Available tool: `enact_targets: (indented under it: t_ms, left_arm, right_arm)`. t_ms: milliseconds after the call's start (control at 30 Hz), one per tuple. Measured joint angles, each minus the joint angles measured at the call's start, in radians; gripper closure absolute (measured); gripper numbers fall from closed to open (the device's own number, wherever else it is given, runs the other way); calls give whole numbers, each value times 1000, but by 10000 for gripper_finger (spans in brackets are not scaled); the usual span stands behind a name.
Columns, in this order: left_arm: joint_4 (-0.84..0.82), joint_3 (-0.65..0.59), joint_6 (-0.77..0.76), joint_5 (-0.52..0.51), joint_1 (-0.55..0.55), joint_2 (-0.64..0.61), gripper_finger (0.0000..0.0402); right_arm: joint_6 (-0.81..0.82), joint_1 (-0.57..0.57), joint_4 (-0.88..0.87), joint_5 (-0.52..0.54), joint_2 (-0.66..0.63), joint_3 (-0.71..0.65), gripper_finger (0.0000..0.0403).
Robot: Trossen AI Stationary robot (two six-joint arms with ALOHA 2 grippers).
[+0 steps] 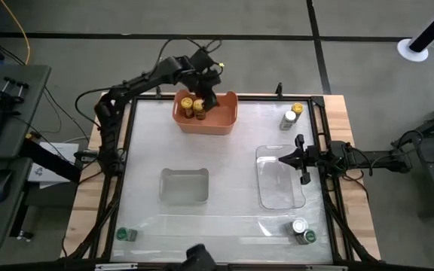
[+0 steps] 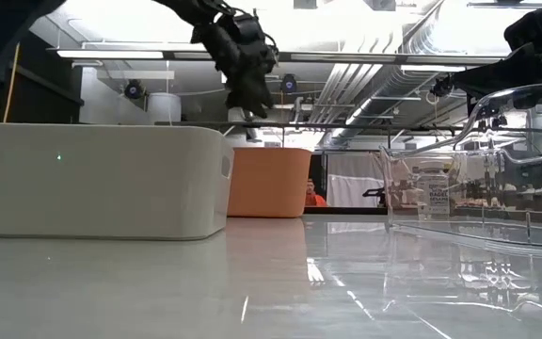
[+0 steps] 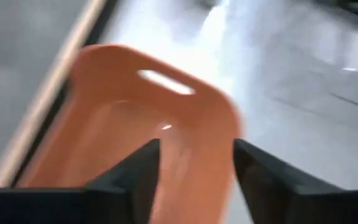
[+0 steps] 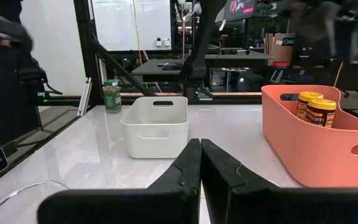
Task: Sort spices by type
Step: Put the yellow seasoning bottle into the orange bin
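Left claw (image 1: 206, 96): fingers apart, empty, over the orange tub (image 1: 224, 120).
Right claw (image 1: 298, 159): fingers together, waiting.
Yellow-lid jars (image 1: 193, 105): probably light, stiff, slippery; you grip the body under the lid.

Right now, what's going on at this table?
The left pincer hangs open over the orange tub, where two yellow-lidded jars already stand. The right pincer waits shut over the clear tub. Other jars remain out: two at the far right corner, two at the near right, one green-lidded near left.

Around the white tub (image 1: 184, 186) the tabletop (image 1: 224, 162) lies open. The orange tub (image 1: 215, 122) blocks behind it, the clear tub (image 1: 279, 181) just beside.
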Motion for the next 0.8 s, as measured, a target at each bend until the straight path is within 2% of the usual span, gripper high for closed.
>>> enact_targets:
  t_ms: [167, 200, 367, 467, 567, 667, 733, 800]
  left_arm:
    - [221, -256, -7, 197, -35, -166, 369]
    - [293, -325, -22, 230, -45, -216, 385]
    - [696, -661, -155, 297, -94, -484, 397]
    - [951, -806, -327, 328, -102, -637, 398]
    - [1183, -901, -492, 289, -104, -760, 400]
    - [1332, -944, -573, 156, -105, -841, 401]
    - [1370, -946, -583, 64, -105, -870, 401]
    - [1397, -946, -592, -10, -104, -884, 401]
  right_arm:
    - [0, 0, 0, 0, 0, 0, 402]
    - [0, 0, 0, 0, 0, 0, 402]
    - [0, 0, 0, 0, 0, 0, 402]
    - [0, 0, 0, 0, 0, 0, 402]
    - [-8, 0, 0, 0, 0, 0, 402]
    - [-34, 0, 2, 5, 0, 0, 402]
    - [-53, 0, 56, 67, 1, 0, 402]
    - [32, -1, 218, 149, 1, 0, 402]
